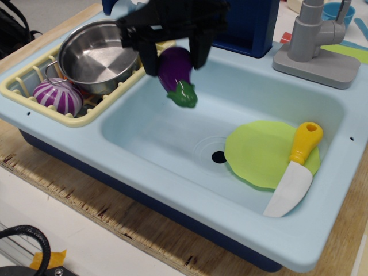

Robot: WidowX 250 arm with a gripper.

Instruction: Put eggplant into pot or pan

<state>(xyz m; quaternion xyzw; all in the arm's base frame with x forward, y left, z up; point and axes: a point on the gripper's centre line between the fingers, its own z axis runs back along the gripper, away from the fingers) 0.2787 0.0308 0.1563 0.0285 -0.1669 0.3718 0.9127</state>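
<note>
**Ana:** Two worries, starting nearest: the eggplant [175, 72] hangs in the air above the left part of the blue sink basin [167, 144], pinched between the jaws of the gripper [172, 56] only at its fat purple end; its green cap droops free below, so a jolt might swing it loose and drop it back into the basin.

**Ben:** And the pan [100, 54]?

**Ana:** It sits in the yellow rack [34, 98] to the left, open and empty; but the rack's wall and the pan's near rim rise between the eggplant and the bowl; carried too low, I judge the cap would catch there.

**Ben:** Anything else close by?

**Ana:** The striped purple toy [57, 96] lies in the rack just beside the pan; a late release could land on it; the green plate [259, 152] and toy knife [296, 169] lie well apart on the right; the grey tap [313, 40] stands farther back, out of the way.
</note>
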